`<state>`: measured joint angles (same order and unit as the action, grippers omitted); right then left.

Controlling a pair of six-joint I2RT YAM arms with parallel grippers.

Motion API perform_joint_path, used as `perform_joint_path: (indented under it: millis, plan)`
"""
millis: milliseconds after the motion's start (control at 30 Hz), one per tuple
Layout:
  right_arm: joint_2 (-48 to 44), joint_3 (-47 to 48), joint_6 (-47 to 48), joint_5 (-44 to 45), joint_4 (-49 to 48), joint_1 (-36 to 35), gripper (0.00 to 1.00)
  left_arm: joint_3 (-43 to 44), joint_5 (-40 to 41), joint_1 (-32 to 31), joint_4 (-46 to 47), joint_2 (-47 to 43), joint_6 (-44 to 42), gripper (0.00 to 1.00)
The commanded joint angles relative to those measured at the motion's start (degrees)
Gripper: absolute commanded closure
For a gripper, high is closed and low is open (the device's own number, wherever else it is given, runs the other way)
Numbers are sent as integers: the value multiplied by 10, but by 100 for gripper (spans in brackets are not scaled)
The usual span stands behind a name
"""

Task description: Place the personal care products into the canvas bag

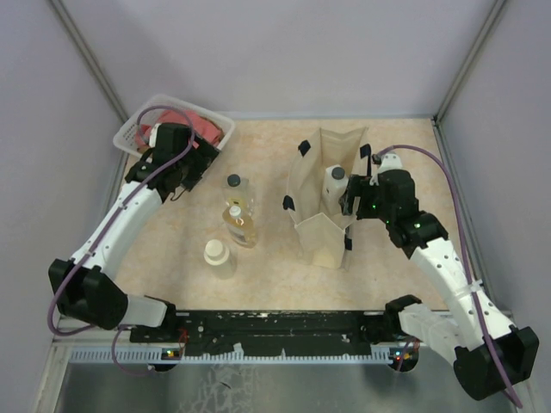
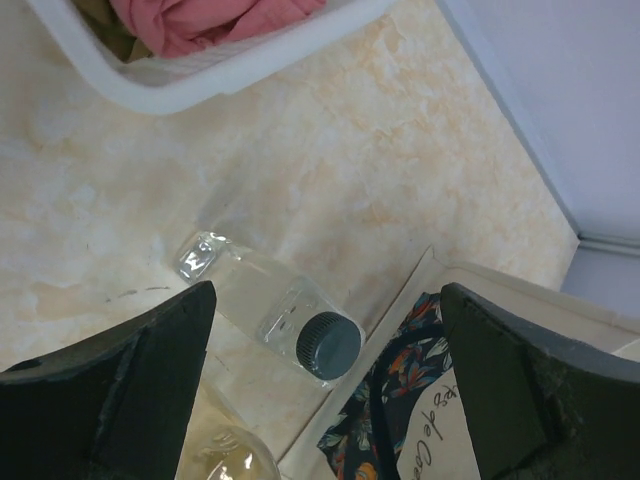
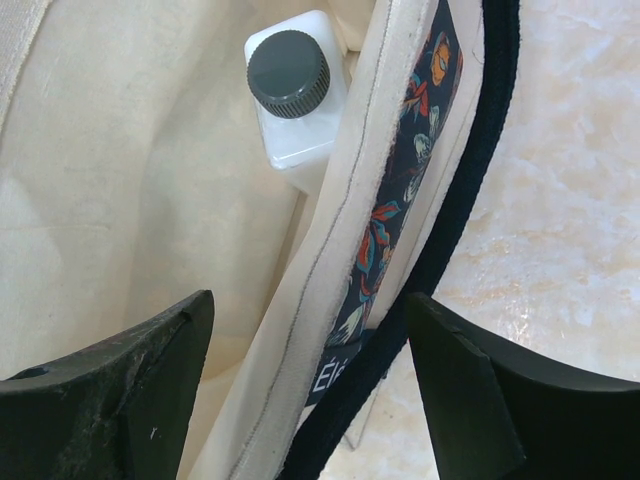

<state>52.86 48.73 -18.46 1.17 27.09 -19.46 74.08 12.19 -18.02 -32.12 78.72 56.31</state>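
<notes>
The beige canvas bag (image 1: 320,225) stands open at mid-table. A white bottle with a black cap (image 1: 335,180) stands inside it, also in the right wrist view (image 3: 294,96). My right gripper (image 1: 354,200) is open at the bag's right rim; its jaws (image 3: 310,385) straddle the wall and black strap (image 3: 452,200) without closing. On the table left of the bag are the clear bottle (image 1: 235,188), the amber bottle (image 1: 239,224) and the squat cream jar (image 1: 218,255). My left gripper (image 1: 186,169) is open and empty, above and left of the clear bottle (image 2: 290,320).
A white lattice basket (image 1: 129,136) with a red cloth (image 1: 200,126) sits at the far left corner, just behind my left gripper; its rim (image 2: 200,85) shows in the left wrist view. Walls close the table's left, back and right sides.
</notes>
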Motion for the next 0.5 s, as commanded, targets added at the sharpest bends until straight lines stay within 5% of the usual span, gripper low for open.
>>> perform_joint_path:
  millis: [0, 467]
  plan:
    - [-11, 4, 9, 7, -15, 0, 22, -8, -10, -2, -52, -1, 111, 1]
    - [-1, 3, 8, 16, -17, 1, 21, -36, -15, -28, -39, 28, 187, 1]
